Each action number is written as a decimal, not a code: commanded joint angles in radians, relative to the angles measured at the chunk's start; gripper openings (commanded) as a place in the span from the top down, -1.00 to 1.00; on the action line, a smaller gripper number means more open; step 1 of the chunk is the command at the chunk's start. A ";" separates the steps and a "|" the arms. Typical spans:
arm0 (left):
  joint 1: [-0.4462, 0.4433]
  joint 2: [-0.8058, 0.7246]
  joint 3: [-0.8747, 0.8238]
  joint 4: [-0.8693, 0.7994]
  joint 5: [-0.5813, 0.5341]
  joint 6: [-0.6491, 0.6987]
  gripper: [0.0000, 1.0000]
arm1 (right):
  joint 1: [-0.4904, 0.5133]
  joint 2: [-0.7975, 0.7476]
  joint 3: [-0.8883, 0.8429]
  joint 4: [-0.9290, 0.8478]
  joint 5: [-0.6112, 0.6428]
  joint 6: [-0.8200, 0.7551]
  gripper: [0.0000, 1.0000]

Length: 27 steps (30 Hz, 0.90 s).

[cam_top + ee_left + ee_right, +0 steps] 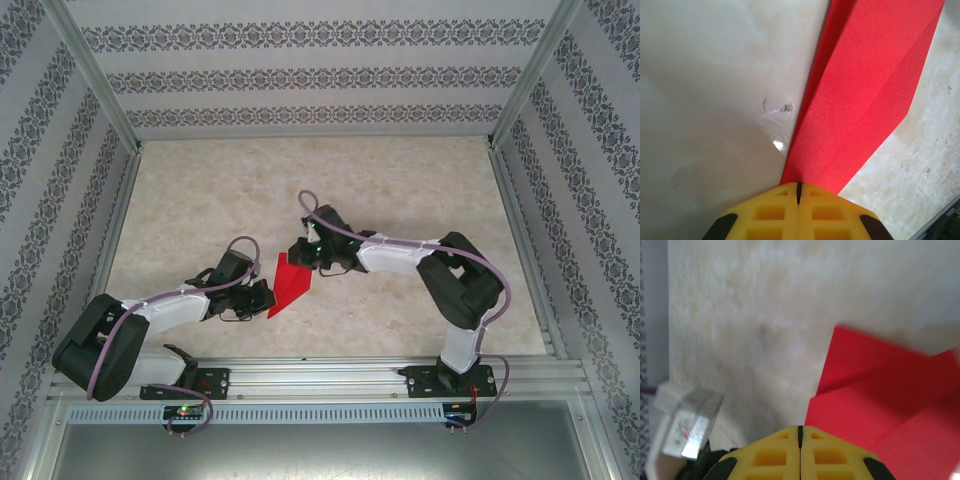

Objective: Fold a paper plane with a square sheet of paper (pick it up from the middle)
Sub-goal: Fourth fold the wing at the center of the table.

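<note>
Sheet of paper: the red sheet of paper is no longer a flat square; it is a narrow, layered wedge on the worktop, closer to the near edge than the far one and about midway between the left and right edges

Shape so far: the point aims at the near-left and the broad end lies away from it; the left wrist view shows a long crease and stacked layers, and the right wrist view shows overlapping flaps, blurred

Left claw: the left claw is closed, its yellow fingers meeting at the seam right at the paper's narrow end; whether it pinches the paper or only presses on it cannot be told

Right claw: the right claw is also closed, its tips over the broad end with no paper pinched between them; whether they touch it cannot be told

Done, by my judgement: the nose folds and a lengthwise fold look made

Left, by my judgement: the wings look unfinished and the creases want firming, so the task seems past halfway but not complete
</note>
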 commanded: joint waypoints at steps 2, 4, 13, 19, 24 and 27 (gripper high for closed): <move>0.006 0.031 -0.045 -0.237 -0.079 0.034 0.94 | 0.033 0.097 -0.006 0.053 -0.044 0.042 0.87; 0.006 0.029 -0.042 -0.243 -0.075 0.039 0.94 | 0.032 0.114 -0.015 0.046 -0.008 0.038 0.88; 0.006 0.010 -0.023 -0.274 -0.054 0.071 0.93 | 0.006 0.147 -0.094 0.019 0.009 0.024 0.90; 0.006 -0.053 0.080 -0.340 -0.014 0.107 0.88 | 0.011 0.158 -0.099 0.026 0.009 0.039 0.90; 0.006 -0.068 0.184 -0.366 0.032 0.110 0.86 | 0.013 0.166 -0.105 0.023 0.027 0.054 0.90; 0.006 -0.036 0.213 -0.305 0.083 0.096 0.84 | 0.013 0.166 -0.108 0.015 0.034 0.055 0.89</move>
